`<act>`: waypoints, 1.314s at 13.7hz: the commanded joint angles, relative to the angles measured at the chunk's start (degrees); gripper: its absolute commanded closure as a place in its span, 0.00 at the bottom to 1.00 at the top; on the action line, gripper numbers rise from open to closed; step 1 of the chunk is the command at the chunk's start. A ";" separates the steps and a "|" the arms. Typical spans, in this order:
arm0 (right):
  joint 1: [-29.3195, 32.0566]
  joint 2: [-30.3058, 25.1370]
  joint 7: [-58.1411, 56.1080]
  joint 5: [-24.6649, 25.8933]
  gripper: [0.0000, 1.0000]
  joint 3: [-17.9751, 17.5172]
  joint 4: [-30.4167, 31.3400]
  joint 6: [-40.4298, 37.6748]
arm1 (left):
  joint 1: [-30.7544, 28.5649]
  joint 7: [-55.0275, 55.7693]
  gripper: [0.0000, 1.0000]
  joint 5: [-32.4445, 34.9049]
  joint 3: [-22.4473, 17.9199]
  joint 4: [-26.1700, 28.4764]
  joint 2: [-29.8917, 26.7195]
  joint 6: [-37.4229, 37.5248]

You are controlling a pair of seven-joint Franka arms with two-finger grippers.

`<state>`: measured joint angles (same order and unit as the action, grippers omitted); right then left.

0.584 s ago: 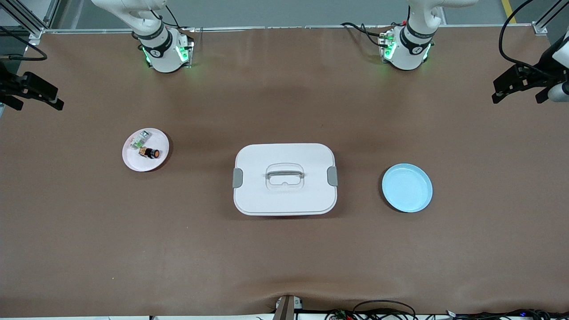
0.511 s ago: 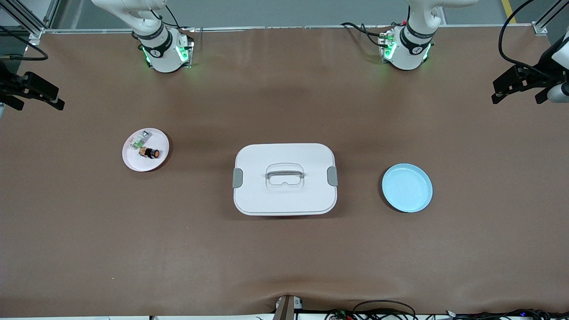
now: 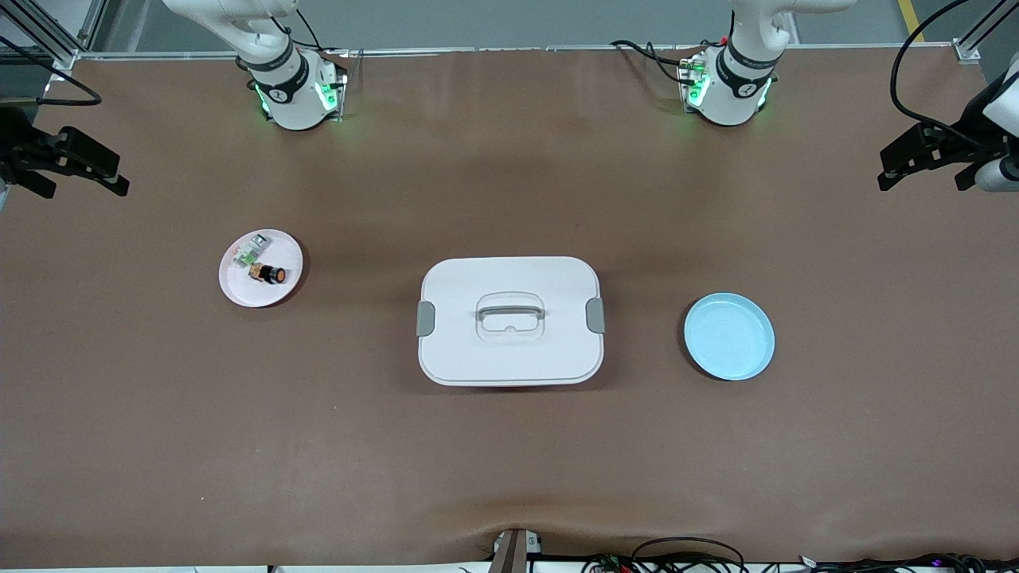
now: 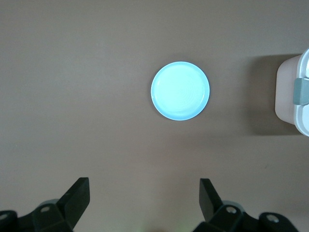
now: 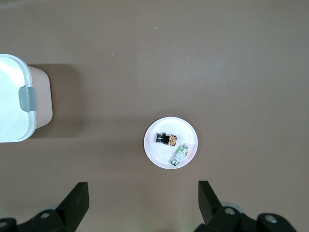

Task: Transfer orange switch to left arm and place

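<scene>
On the pink plate [image 3: 260, 268], toward the right arm's end of the table, the orange switch [image 3: 271, 274] lies on its side, just beside a small green-and-grey part [image 3: 248, 253] that sits slightly farther from the front camera. Nothing grips the switch.

At the table's centre stands the white box [image 3: 509, 320], lid on, grey clips at both ends and a translucent handle on top. A light-blue plate [image 3: 729, 336] lies toward the left arm's end, well apart from the box and bare.

Right gripper [image 5: 143, 203]: raised high over the table at its own end, fingers spread wide, holding nothing. Its wrist view looks down on the pink plate [image 5: 170, 142], the switch [image 5: 165, 139] and the box edge [image 5: 17, 99].

Left gripper [image 4: 145, 198]: raised high at its own end, fingers likewise spread wide and empty. Its wrist view shows the blue plate [image 4: 180, 90] below and one clipped end of the box [image 4: 294, 94].
</scene>
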<state>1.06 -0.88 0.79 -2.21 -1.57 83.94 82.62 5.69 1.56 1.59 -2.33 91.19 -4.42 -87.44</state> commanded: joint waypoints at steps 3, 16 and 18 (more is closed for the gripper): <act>-0.09 -0.53 0.27 -0.07 0.00 0.08 0.17 -0.27 | -0.07 -0.42 0.00 -0.53 -0.13 -0.93 0.47 0.60; 0.26 -0.36 0.27 -0.07 0.00 0.34 0.17 0.26 | -1.21 0.11 0.00 -0.62 -0.13 -0.05 2.05 -0.98; -0.01 -0.36 0.27 -0.07 0.00 0.26 0.26 0.09 | -1.12 0.11 0.00 -0.62 -0.13 -0.22 2.13 -1.16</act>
<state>1.08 -0.88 0.79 -2.18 -1.17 83.94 82.65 4.61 1.68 1.59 -2.37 91.29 -2.23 -88.11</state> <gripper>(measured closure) 0.000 0.000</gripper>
